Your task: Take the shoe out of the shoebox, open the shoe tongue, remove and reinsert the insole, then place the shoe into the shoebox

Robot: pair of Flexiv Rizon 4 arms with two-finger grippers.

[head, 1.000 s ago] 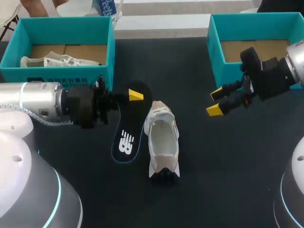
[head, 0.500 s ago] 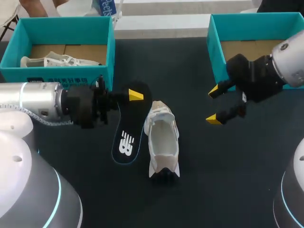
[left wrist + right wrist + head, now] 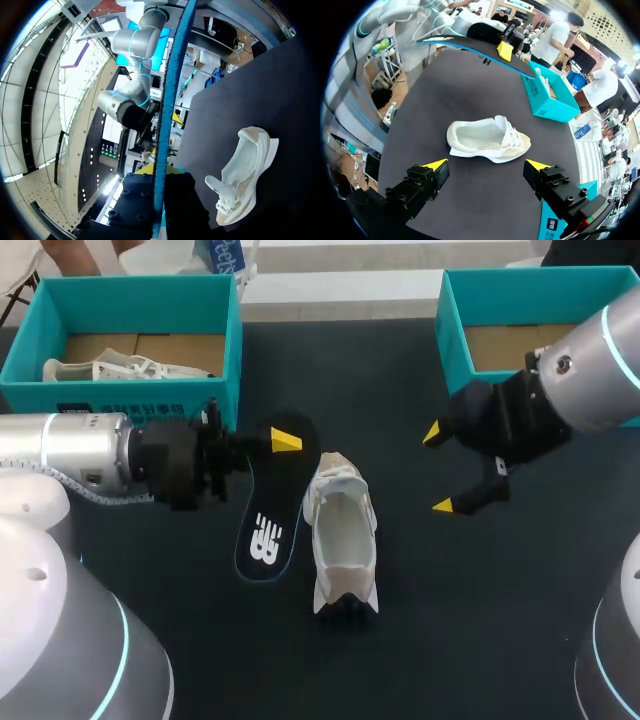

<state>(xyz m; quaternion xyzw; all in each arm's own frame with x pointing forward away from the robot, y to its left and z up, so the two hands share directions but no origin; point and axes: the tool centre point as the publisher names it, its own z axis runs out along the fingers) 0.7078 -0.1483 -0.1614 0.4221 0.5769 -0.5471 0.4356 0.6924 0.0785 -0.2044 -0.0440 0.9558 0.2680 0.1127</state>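
My left gripper [image 3: 281, 443] is shut on the toe end of a black insole [image 3: 266, 530] with a blue underside, which hangs tilted just left of the shoe. In the left wrist view the insole [image 3: 169, 100] shows edge-on between the fingers of that gripper [image 3: 157, 197]. The white shoe [image 3: 343, 533] lies on the dark table, its opening up and its toe toward the far side. Right of the shoe, above the table, my right gripper [image 3: 440, 468] is open and holds nothing. In the right wrist view the shoe [image 3: 487, 140] lies just ahead of the open gripper [image 3: 486, 165].
A teal shoebox [image 3: 232, 350] at the back left holds a second white shoe [image 3: 120, 368]. Another teal shoebox [image 3: 450, 335] at the back right shows only its cardboard floor. Bare dark table lies in front of the shoe and to its right.
My right gripper has swung left toward the shoe and turned, its fingers staying wide apart. The left arm, the insole and the shoe have not moved.
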